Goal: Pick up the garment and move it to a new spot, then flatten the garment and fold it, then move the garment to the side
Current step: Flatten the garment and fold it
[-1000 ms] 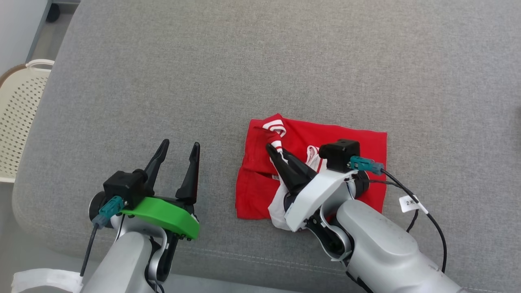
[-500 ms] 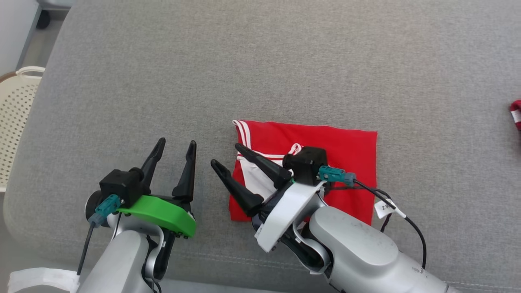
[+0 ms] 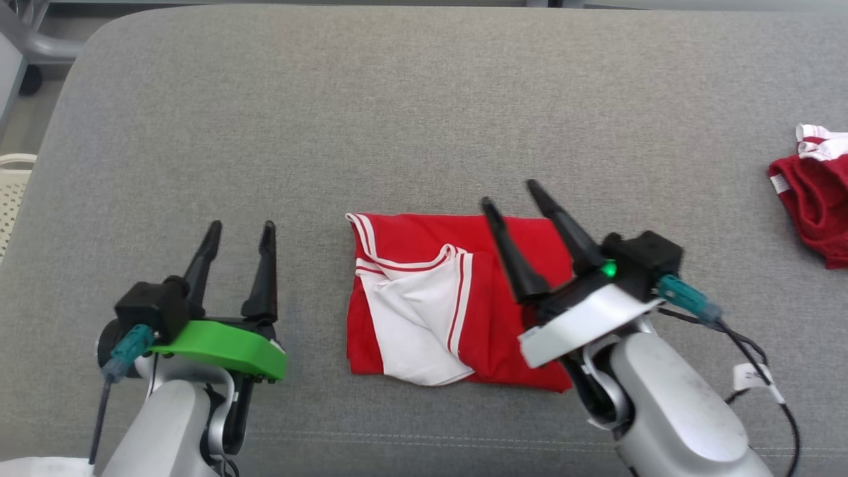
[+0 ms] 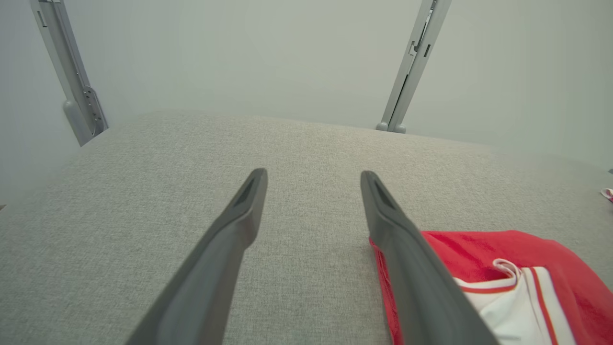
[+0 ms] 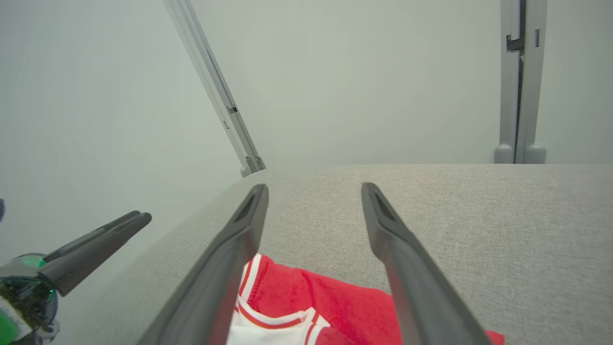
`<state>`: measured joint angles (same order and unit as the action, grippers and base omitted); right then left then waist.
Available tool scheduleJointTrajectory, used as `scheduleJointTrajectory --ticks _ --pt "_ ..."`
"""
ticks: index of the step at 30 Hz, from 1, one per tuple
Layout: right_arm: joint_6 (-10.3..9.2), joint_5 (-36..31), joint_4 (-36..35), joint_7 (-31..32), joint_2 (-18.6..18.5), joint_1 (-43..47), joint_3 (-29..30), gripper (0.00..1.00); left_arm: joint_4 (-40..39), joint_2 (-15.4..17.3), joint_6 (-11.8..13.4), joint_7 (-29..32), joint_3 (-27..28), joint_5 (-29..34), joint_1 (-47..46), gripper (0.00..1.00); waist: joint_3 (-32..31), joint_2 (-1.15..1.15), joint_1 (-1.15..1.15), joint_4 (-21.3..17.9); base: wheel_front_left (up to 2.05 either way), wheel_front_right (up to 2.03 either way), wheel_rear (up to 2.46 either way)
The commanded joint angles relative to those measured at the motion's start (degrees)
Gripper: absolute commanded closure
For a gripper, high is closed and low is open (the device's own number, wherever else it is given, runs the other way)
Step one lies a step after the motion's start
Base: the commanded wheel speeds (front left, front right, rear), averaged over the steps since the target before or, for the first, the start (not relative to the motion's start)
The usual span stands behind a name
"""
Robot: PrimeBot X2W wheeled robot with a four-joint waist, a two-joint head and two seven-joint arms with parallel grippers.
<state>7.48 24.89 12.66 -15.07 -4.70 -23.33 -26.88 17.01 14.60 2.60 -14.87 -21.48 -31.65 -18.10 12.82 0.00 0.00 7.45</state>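
The red garment (image 3: 457,298) lies on the gray cushion (image 3: 397,99), left gripper (image 3: 242,225) beside it and right gripper (image 3: 509,192) by its right edge, both open and empty; it looks soft, light and floppy, so pinch a folded edge.

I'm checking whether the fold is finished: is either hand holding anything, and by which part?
Nothing is held. The left hand and right hand are both open and empty; the garment is gripped by neither.

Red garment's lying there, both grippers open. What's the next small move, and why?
Probably swing the right gripper further right, clear of the garment, still open: it hangs open over the garment's right side, and the garment looks folded, ready to move aside.
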Motion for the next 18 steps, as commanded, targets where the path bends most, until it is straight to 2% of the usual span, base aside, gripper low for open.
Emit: scheduleJointTrajectory --ticks 1,11,18 --pt "0.01 -1.7 -1.1 -0.2 -0.5 2.5 3.6 0.00 -0.9 0.6 0.3 -0.3 1.1 -0.1 1.2 0.00 -0.9 0.00 0.00 -1.1 0.00 0.00 0.00" --pt "0.01 -7.4 -4.1 1.3 -3.0 11.1 17.9 0.00 -2.3 2.1 1.2 -0.3 2.5 0.7 4.9 0.00 -3.8 0.00 0.00 -3.1 0.00 0.00 0.00" --pt "0.01 -8.6 -5.2 3.5 -4.9 16.9 22.1 0.00 -4.2 3.6 2.5 1.3 1.8 1.7 7.4 0.00 -5.8 0.00 0.00 -3.6 0.00 0.00 0.00"
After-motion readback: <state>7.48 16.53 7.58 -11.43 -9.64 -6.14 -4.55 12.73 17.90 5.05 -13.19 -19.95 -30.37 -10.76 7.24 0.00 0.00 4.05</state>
